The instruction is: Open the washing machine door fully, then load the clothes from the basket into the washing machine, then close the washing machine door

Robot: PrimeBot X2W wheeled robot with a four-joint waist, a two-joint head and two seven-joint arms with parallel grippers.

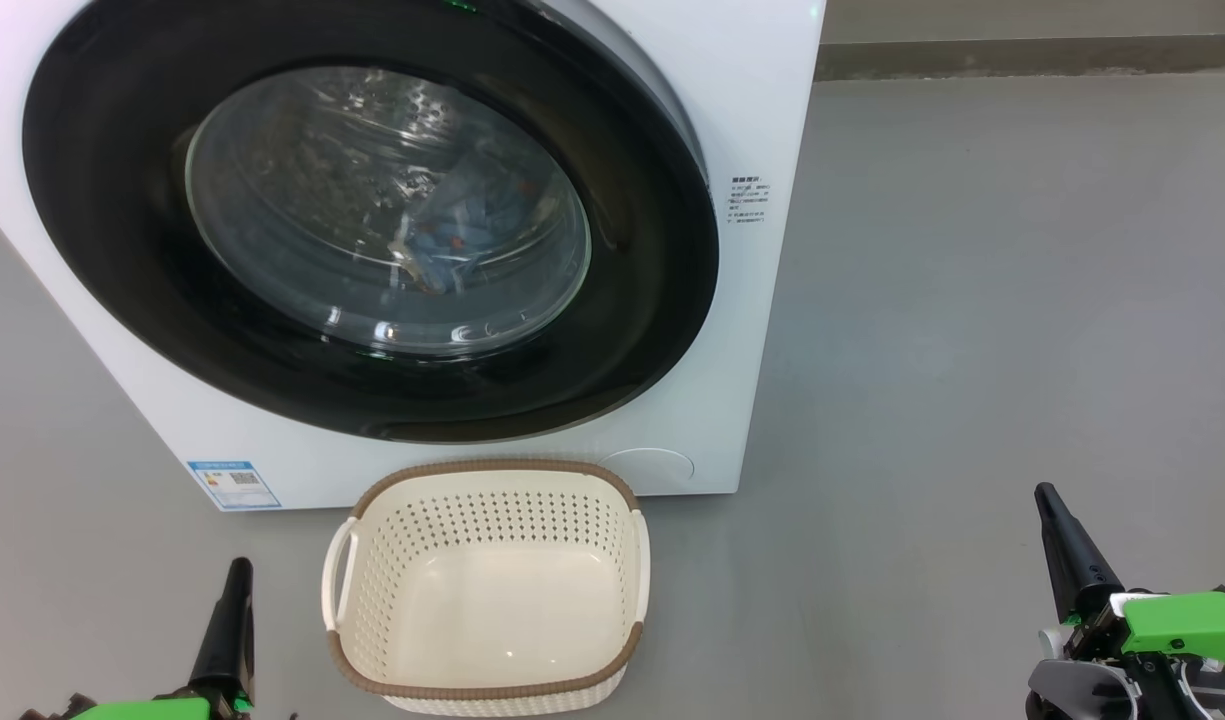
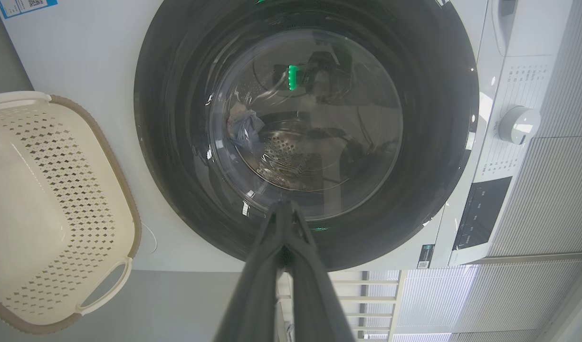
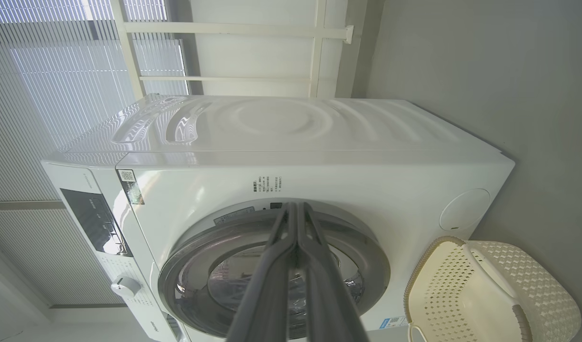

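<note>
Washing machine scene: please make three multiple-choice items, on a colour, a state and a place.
1. The rim of the basket is: A green, B brown, C black.
2. The washing machine door is: A wide open, B taken off, C shut.
3. The clothes lie: A inside the washing machine, behind the door's glass, B in the basket, C on the machine's top.
Key: 1 B, brown woven band; 2 C, black rim flush on the white front; 3 A, blue fabric shows through the glass.

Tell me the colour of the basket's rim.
Brown, woven-look rim on the cream-white perforated basket; the head view shows it best.
</note>
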